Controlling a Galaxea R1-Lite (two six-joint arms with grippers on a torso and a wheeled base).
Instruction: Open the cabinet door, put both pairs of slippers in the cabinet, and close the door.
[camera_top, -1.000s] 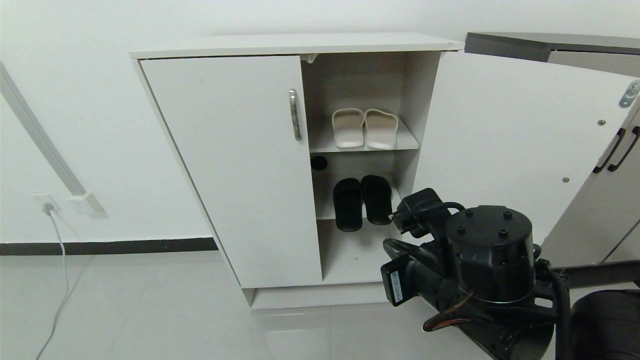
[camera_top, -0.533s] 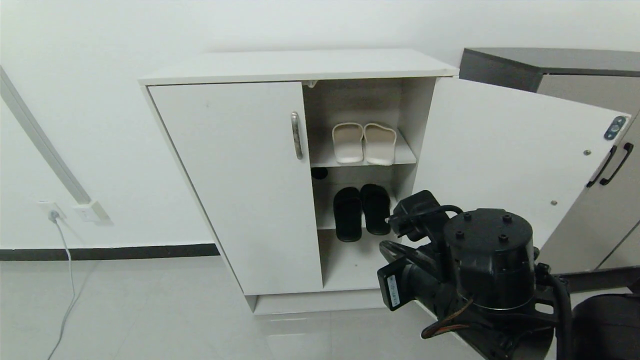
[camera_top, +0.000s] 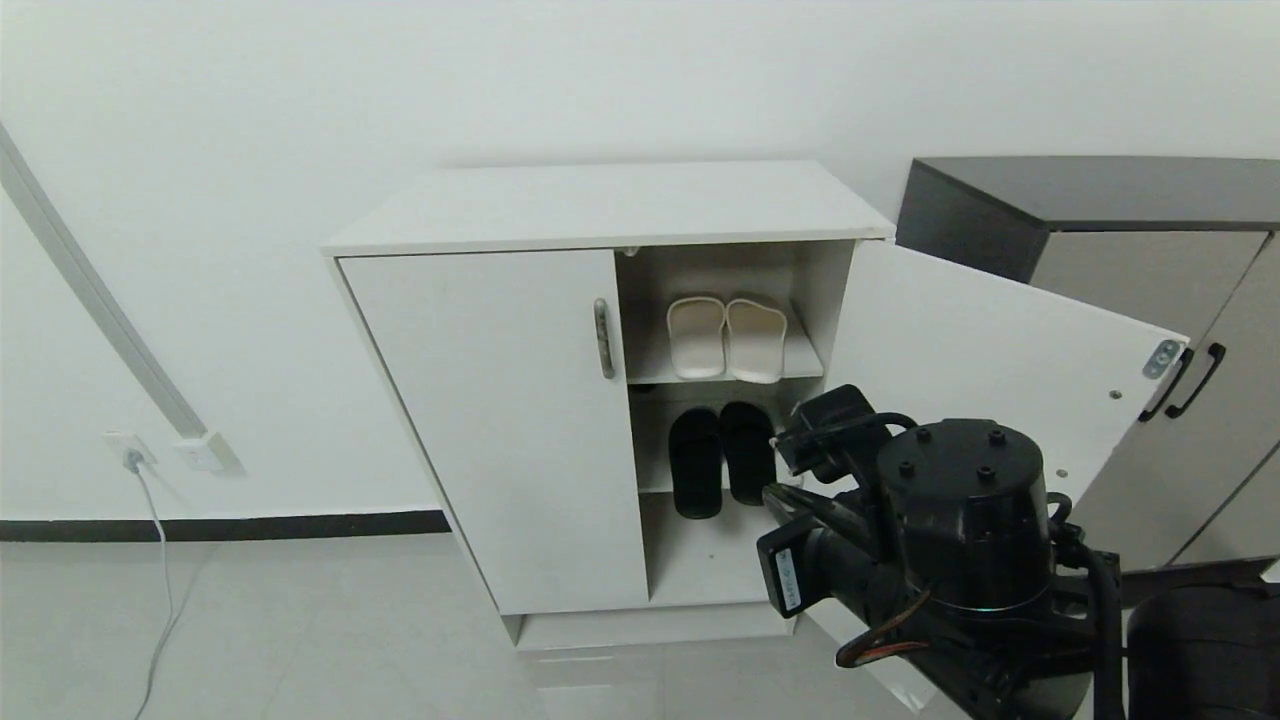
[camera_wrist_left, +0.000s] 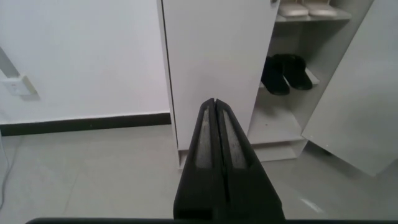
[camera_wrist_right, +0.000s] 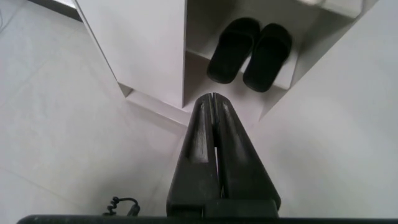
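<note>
The white cabinet (camera_top: 610, 205) has its left door (camera_top: 500, 420) closed and its right door (camera_top: 990, 370) swung wide open. White slippers (camera_top: 727, 337) lie side by side on the upper shelf, black slippers (camera_top: 722, 458) on the shelf below. My right arm (camera_top: 950, 540) is low in front of the open door, a little short of the shelves. The right gripper (camera_wrist_right: 212, 98) is shut and holds nothing; it points at the floor before the black slippers (camera_wrist_right: 249, 53). The left gripper (camera_wrist_left: 214, 102) is also shut on nothing, back from the closed door (camera_wrist_left: 217, 56).
A grey cabinet (camera_top: 1150, 300) with black handles stands right behind the open door's edge. A wall socket with a hanging cable (camera_top: 135, 462) is at the far left. Bare tiled floor (camera_top: 300, 630) stretches in front of the cabinet.
The whole head picture has shifted: the cabinet now sits lower and looks smaller, so the camera moved. Slippers and doors keep their places. My right arm holds the same spot in the picture.
</note>
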